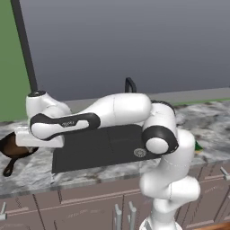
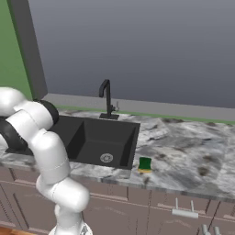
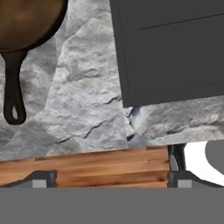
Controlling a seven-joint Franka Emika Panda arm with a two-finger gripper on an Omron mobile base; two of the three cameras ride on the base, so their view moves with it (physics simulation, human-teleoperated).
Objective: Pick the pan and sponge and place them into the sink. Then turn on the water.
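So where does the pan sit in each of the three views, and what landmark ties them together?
Left base view: the pan lies at the far left edge on the counter, partly behind the arm's hand.
Right base view: I cannot make it out; the arm covers the counter left of the sink.
Hand view: top left corner, handle pointing down.
Shared landmark: the sink, to the pan's right in the left base and hand views.

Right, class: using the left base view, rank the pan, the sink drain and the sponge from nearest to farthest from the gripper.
1. The pan, on the counter at far left, beside the gripper.
2. The sink drain, at mid-frame in the basin.
3. The sponge, at far right, peeking from behind the arm.
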